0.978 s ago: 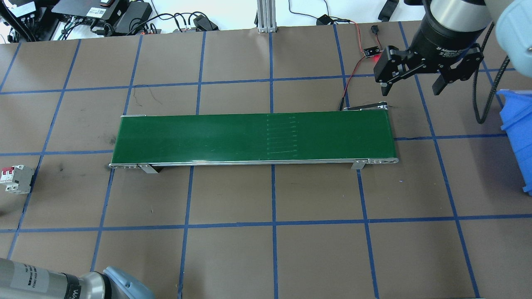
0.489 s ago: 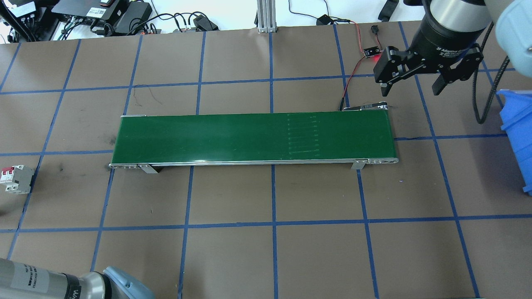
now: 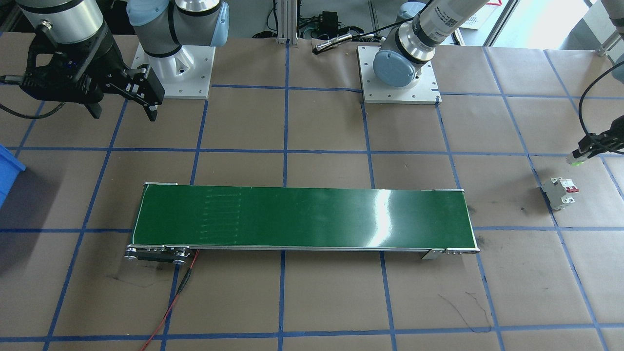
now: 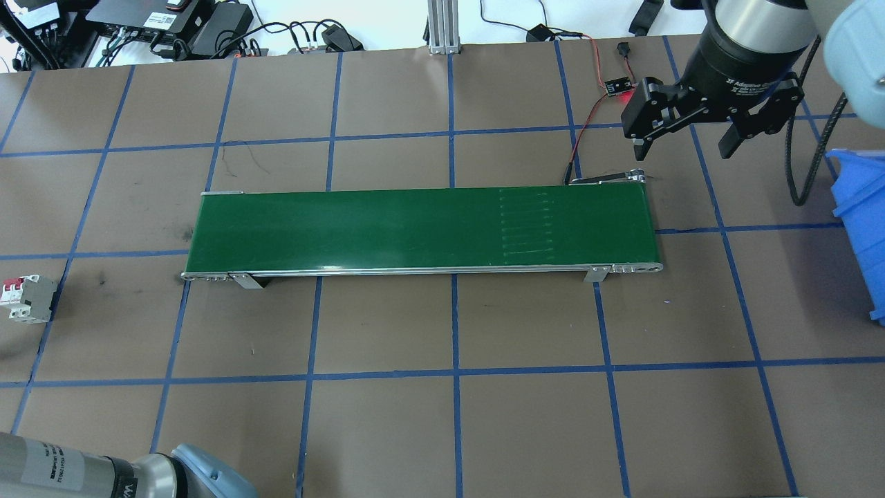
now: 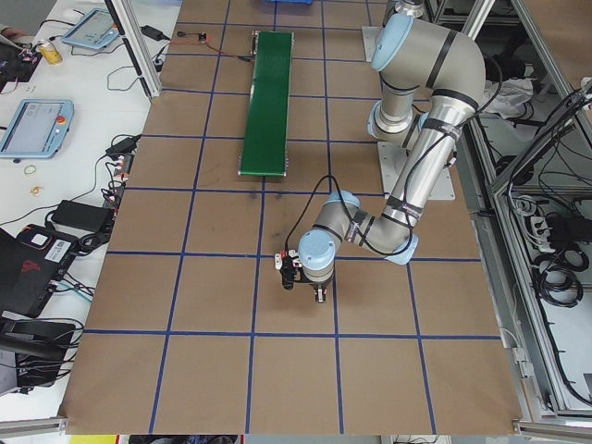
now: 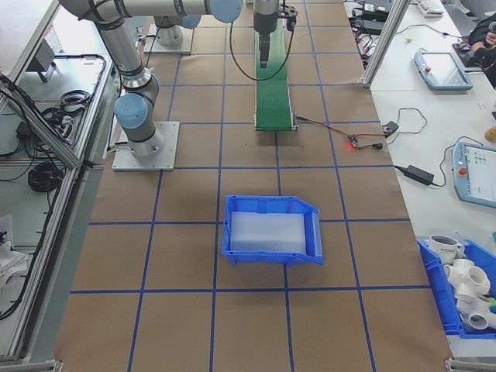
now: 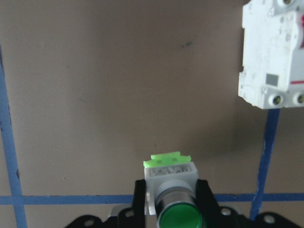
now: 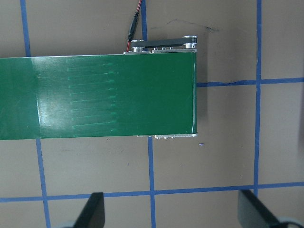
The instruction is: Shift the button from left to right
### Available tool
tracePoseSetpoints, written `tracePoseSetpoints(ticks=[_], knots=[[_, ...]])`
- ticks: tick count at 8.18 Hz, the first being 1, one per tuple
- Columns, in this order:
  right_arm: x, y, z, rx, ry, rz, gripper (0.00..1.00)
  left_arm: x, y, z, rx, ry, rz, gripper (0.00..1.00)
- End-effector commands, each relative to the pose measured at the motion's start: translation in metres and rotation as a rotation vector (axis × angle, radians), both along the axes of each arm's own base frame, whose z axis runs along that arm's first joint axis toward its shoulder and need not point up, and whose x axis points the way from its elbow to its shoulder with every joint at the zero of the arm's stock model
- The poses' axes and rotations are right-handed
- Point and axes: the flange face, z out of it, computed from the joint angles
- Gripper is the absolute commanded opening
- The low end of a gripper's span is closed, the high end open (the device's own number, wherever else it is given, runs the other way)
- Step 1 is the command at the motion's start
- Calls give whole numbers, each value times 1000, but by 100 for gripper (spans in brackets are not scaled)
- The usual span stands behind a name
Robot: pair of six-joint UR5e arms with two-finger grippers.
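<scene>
The button [image 7: 172,197], a green round cap on a whitish body, sits between the fingers [image 7: 139,199] of my left gripper [image 7: 172,185], which is shut on it just above the brown table. From the front, the left gripper [image 3: 585,150] holds the button [image 3: 575,161] near the view's right edge, just behind the breaker. My right gripper [image 4: 684,144] hangs open and empty beyond the far right end of the green conveyor belt [image 4: 415,228]. Its spread fingers [image 8: 92,211] frame the belt's end [image 8: 118,95] from above.
A white circuit breaker [image 4: 28,297] with red toggles lies on the table beside the held button, also large in the left wrist view as the breaker [image 7: 273,52]. A blue bin [image 4: 861,221] stands at the right edge. A small sensor board with red wires [image 4: 617,86] lies behind the belt.
The faint seam marks on the conveyor belt have shifted to the right, so the belt is running. Neither arm has visibly moved, and the breaker stays put.
</scene>
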Motion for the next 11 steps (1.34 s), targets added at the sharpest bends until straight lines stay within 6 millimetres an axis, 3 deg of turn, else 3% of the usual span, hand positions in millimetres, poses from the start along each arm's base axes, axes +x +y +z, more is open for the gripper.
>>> tracePoseSetpoints(ticks=[1, 2, 4, 6, 9, 10, 11], knots=[[0, 0, 0, 1, 2, 2, 100, -12, -6, 60, -34, 40, 32, 17], [0, 0, 0, 1, 3, 2, 100, -34, -27, 91, -46, 31, -10, 17], [0, 0, 0, 1, 0, 2, 100, -89, -56, 163, 19, 9, -127, 0], [1, 1, 2, -4, -4, -6, 100, -160, -99, 173, 47, -20, -214, 0], [1, 2, 3, -5, -8, -4, 100, -264, -146, 181, 93, -86, -437, 0], [1, 4, 2, 8, -6, -6, 100, -298, -157, 184, 78, -105, -405, 0], [1, 4, 1, 11, -8, 6, 100, -321, -163, 178, 79, -128, -182, 0]])
